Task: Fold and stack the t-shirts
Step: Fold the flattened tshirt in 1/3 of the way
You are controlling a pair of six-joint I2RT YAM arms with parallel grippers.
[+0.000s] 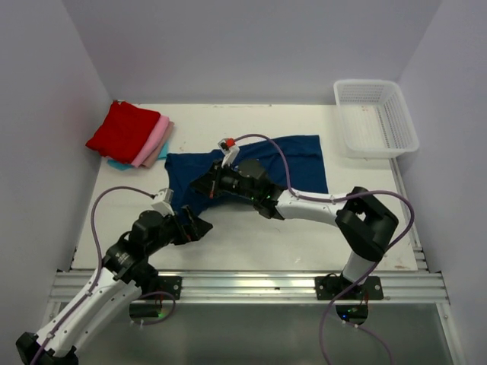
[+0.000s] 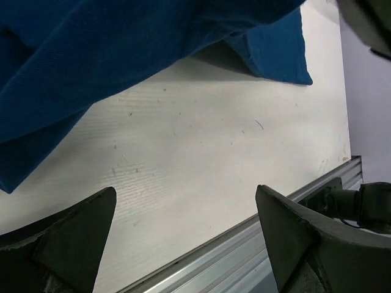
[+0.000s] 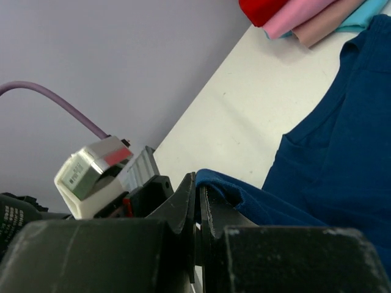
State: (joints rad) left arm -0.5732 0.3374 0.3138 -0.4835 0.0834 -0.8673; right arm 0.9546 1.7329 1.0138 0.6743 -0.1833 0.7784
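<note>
Far right, the white basket (image 1: 377, 122) shows me only mesh. My right gripper (image 3: 197, 189) pinches the navy t-shirt (image 1: 298, 163), its arm hiding the middle; my left gripper (image 2: 185, 194) has its jaws spread wide.

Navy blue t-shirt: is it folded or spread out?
Spread out, not folded: the navy blue t-shirt lies loosely across the table, one edge pinched up by the right hand.

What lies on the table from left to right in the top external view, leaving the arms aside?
Stack of folded t-shirts, red on top → navy t-shirt, partly under the arms → white mesh basket.
</note>
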